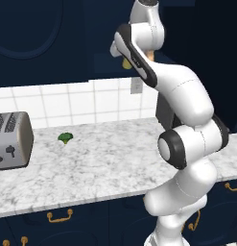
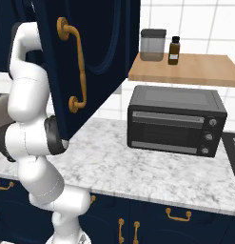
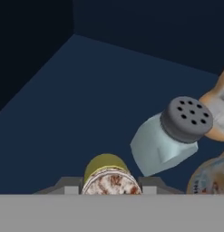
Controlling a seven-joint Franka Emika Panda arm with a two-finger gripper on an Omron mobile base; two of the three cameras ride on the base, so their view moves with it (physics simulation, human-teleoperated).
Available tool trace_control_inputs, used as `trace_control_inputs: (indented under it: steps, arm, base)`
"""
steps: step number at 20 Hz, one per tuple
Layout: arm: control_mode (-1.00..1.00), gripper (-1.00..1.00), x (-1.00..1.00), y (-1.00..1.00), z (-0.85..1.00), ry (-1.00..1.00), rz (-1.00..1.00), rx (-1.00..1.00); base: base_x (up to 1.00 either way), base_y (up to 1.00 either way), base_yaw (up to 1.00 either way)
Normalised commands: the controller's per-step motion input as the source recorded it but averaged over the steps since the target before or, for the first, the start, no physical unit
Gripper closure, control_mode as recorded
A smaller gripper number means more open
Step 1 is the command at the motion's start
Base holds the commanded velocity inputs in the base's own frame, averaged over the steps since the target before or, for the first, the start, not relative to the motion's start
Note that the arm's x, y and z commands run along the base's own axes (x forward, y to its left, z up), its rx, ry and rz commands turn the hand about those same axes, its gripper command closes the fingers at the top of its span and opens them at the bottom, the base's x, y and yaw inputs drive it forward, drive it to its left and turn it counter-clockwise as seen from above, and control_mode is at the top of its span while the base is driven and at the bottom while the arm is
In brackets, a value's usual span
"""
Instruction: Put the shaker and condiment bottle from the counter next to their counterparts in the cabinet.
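While the arm reaches up into the dark navy cabinet, the hand view looks down along the gripper at the cabinet's flat inner shelf. At the left of that view lies bare navy shelf, running back to a dark corner. At bottom centre sits the shaker, yellow-green with a speckled grey-silver cap; it stands between the two finger tips, its cap facing the camera, so its long axis runs along the gripper's own line toward the shelf. The jaws are closed only to the shaker's width, pressed on the shaker's sides. Whether its base touches the shelf cannot be told. Just to its right stands the pale grey-green shaker with a dark perforated cap, appearing tilted in this view with the cap toward the upper right, near the held one but apart from it. Further right, at the edge, an orange bottle with white label is partly cut off, and another rounded orange shape shows at the lower right corner.

In the left base view, a toaster stands at the left of the marbled counter, a small green broccoli piece lies to its right, and a glimpse of yellow-green shows by the hand up high.
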Motion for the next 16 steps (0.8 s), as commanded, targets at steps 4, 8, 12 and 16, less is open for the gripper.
trace_control_inputs:
  steps: [4, 8, 12, 16]
  arm:
    - [-1.0, 1.0, 0.09, 0.23, -0.05, 0.0, 0.0, 0.0]
    - [-1.0, -1.0, 0.09, 0.23, -0.16, 0.0, 0.0, -0.01]
    - [-1.0, -1.0, 0.25, 0.0, -0.06, 0.0, 0.0, 0.01]
    - [-1.0, -1.0, 0.23, 0.0, -0.06, 0.0, 0.0, 0.0]
  base:
    - [0.0, 0.0, 0.0]
    - [0.0, 0.0, 0.0]
    - [0.0, 0.0, 0.0]
    - [0.0, 0.0, 0.0]
